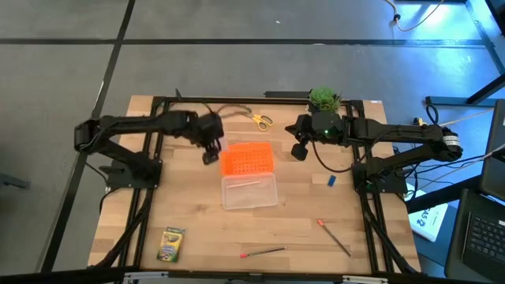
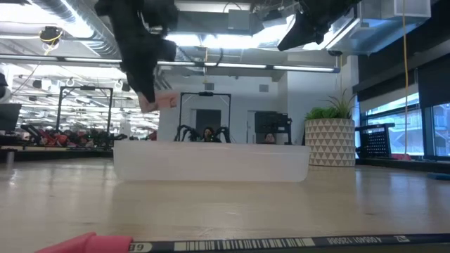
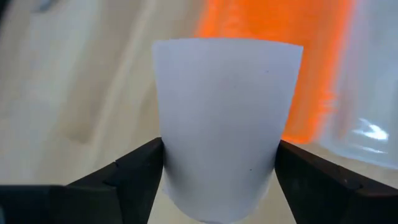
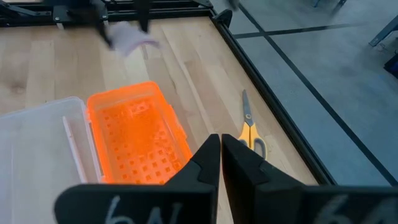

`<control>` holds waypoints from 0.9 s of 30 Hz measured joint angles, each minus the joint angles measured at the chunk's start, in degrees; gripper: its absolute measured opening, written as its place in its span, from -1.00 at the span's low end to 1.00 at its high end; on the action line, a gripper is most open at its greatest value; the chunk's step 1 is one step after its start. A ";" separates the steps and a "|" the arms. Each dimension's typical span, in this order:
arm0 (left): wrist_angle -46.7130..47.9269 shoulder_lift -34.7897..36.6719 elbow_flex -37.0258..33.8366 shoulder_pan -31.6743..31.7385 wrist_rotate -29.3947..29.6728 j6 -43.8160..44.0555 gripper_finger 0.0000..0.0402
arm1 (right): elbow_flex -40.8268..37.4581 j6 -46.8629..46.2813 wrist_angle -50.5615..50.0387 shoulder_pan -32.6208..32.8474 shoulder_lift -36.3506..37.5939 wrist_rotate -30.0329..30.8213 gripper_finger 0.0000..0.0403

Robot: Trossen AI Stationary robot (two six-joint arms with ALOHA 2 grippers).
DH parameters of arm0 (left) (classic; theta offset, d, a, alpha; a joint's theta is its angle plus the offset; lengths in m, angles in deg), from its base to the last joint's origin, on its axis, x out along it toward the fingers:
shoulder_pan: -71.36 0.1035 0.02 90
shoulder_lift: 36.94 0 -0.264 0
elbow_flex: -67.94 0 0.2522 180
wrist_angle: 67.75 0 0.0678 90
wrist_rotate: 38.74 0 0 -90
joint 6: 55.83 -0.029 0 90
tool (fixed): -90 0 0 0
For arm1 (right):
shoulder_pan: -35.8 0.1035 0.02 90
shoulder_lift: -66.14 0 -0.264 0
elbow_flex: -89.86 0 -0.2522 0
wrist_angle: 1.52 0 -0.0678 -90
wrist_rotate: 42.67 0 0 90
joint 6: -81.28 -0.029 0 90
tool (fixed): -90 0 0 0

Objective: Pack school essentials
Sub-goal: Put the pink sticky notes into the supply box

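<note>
My left gripper (image 1: 211, 150) is shut on the pink square pad (image 1: 220, 144), raised above the table just left of the orange lid (image 1: 246, 159). In the low view the pad (image 2: 159, 102) hangs clear above the clear case (image 2: 211, 161). My right gripper (image 1: 300, 151) is shut and holds nothing, hovering right of the lid, in front of the plant (image 1: 323, 99). The yellow-handled scissors (image 1: 261, 121) lie flat by the far edge. The crayon box (image 1: 170, 244), two red-tipped pens (image 1: 263, 252) (image 1: 334, 237) and the blue piece (image 1: 331, 181) lie on the table. My left gripper pinches the pink pad between its two fingers (image 3: 138, 169), one on each of two opposite side edges near the pad's lower end (image 3: 217, 180). The fingers point down from above. The pad is lifted clear of the table and sticks out past the fingertips.
The clear case (image 1: 249, 191) lies open at mid-table, its orange lid (image 4: 137, 134) swung toward the far side; a thin pale stick (image 1: 248, 183) lies in it. The potted plant (image 2: 330, 140) stands at the far right. A black frame (image 1: 158, 102) borders the table.
</note>
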 joint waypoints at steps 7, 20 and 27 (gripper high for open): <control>-2.05 -0.16 0.00 -13.56 2.36 10.83 0.43 | 0.00 0.00 0.01 -0.01 0.00 0.00 -0.90; -11.96 -0.89 0.02 -27.59 10.00 17.83 0.43 | 0.00 -4.14 -0.51 0.01 0.00 -4.45 -0.90; -13.88 -5.47 0.07 -30.12 11.55 19.33 0.43 | 0.00 3.08 -0.41 0.30 0.00 -26.89 -0.90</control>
